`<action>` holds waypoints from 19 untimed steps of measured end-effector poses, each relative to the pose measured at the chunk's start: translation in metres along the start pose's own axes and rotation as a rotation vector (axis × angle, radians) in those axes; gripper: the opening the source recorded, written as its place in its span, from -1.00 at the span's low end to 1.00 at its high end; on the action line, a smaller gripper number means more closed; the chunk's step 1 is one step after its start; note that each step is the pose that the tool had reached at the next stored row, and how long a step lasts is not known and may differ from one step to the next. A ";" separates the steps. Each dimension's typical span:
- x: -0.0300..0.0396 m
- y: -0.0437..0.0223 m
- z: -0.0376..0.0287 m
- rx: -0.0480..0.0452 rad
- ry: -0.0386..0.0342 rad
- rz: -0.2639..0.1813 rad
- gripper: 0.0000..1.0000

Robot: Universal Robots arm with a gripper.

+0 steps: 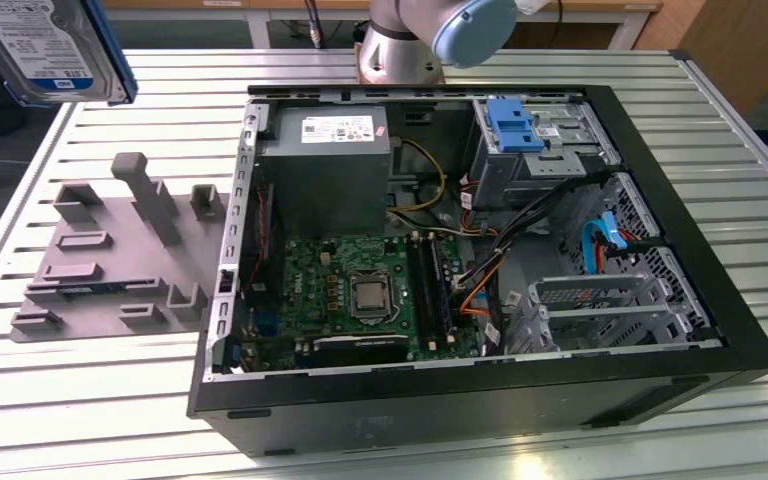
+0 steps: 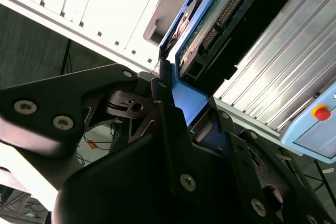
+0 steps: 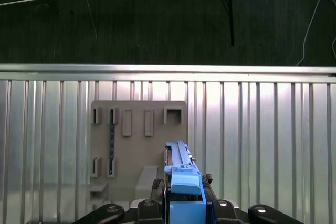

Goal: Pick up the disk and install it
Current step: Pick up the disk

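– At the exterior view's upper left, what is seen?
– The disk [image 1: 44,50] is seen raised well above the tabletop [image 1: 91,400]. Its white-and-blue label is turned to the camera, and its blue rail frame [image 1: 117,60] runs along one edge.
– How is the claw described?
– In the second wrist view the claw [image 2: 193,115] is clenched on the blue rail frame [image 2: 189,98], which is gripped from both sides.
– What is laid on the tabletop?
– A grey fixture board [image 1: 117,250] is set beside an opened computer case [image 1: 464,230].

open computer case [image 1: 464,400] | grey holder board [image 1: 117,265] beside it | slatted table [image 1: 91,400]
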State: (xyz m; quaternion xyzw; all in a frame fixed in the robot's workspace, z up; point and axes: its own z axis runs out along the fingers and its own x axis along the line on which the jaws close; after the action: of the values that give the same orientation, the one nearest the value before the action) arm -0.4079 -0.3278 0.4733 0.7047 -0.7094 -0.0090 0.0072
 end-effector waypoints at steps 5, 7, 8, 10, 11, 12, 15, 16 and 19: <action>0.0000 -0.0028 0.0000 0.0001 0.0000 0.000 -0.27; 0.0000 -0.0039 -0.0001 0.0000 0.0000 0.000 -0.27; 0.0000 -0.0045 -0.0001 0.0000 0.0000 0.000 -0.27; -0.0001 -0.0055 -0.0001 0.0000 0.0000 0.000 -0.27; -0.0001 -0.0060 -0.0001 0.0000 0.0000 0.000 -0.27; 0.0000 -0.0065 -0.0001 0.0000 0.0000 0.000 -0.27; 0.0000 -0.0083 -0.0002 0.0000 0.0000 0.000 -0.27; -0.0001 -0.0089 -0.0002 0.0000 0.0000 0.000 -0.27; -0.0001 -0.0105 -0.0003 -0.0001 0.0000 0.000 -0.27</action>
State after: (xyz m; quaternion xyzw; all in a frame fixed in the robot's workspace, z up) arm -0.3974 -0.3278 0.4734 0.7047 -0.7094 -0.0090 0.0072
